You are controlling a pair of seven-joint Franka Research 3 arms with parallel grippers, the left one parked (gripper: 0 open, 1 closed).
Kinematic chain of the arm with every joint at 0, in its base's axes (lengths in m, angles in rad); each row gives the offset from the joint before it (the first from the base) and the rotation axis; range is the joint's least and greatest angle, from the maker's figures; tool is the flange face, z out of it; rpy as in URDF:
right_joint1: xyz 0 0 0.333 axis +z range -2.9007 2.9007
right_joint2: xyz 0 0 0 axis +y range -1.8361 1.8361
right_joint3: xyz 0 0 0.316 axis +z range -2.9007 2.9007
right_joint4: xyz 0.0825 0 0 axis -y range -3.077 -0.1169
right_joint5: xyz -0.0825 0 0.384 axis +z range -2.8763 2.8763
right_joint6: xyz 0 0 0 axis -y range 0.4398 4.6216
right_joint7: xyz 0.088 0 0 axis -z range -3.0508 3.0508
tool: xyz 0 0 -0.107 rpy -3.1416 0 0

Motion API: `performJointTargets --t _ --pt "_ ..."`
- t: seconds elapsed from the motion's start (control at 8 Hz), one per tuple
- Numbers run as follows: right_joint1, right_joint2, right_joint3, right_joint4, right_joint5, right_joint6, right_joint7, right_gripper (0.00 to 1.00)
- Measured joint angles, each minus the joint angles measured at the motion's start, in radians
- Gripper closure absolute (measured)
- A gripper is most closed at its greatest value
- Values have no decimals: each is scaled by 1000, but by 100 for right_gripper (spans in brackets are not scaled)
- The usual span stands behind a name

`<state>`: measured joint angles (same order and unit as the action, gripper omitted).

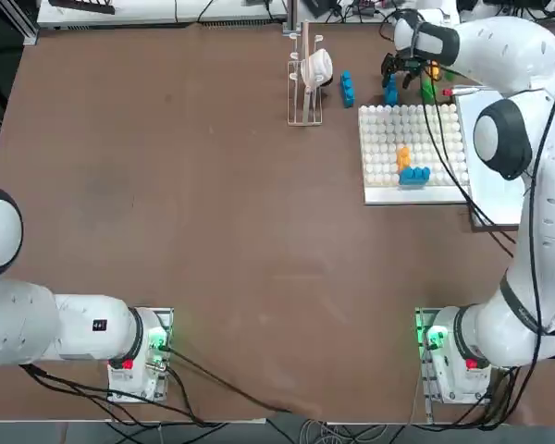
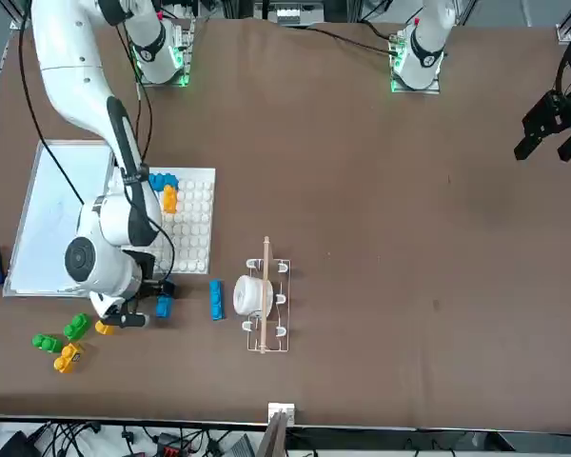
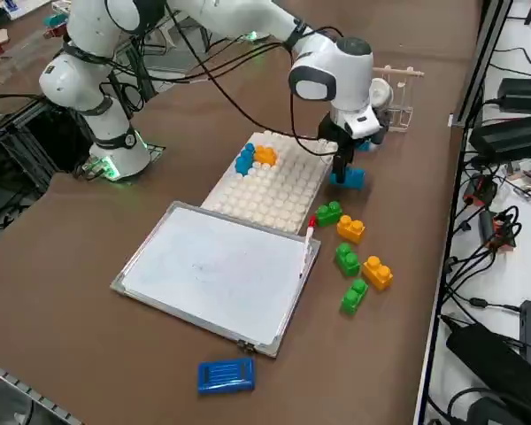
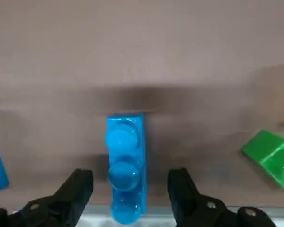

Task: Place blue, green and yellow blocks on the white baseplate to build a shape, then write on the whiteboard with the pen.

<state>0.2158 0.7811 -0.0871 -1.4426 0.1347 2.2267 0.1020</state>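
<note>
My right gripper (image 4: 130, 182) is open, low over the table just beyond the white baseplate (image 1: 435, 139). A blue block (image 4: 126, 165) lies between its fingers with a gap on each side. A second blue block (image 1: 348, 88) lies nearby. On the baseplate sit a yellow block (image 1: 403, 155) and a blue block (image 1: 414, 174). Loose green blocks (image 3: 346, 258) and yellow blocks (image 3: 377, 272) lie beside the whiteboard (image 3: 217, 270). The pen (image 3: 308, 237) lies at the whiteboard's edge, red end toward the baseplate.
A wire rack (image 1: 307, 74) holding a white roll stands near the blue blocks. A smooth blue slab (image 3: 226, 374) lies past the whiteboard's near end. The table's right edge runs close behind the loose blocks.
</note>
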Motion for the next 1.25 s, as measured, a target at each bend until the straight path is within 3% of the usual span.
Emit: performJointTargets --t 0.25,0.5,1.25 --pt "0 8 0 6 0 0 0 7" --pt "0 9 0 7 0 0 -1 22" --pt "0 10 0 16 0 0 -2 25"
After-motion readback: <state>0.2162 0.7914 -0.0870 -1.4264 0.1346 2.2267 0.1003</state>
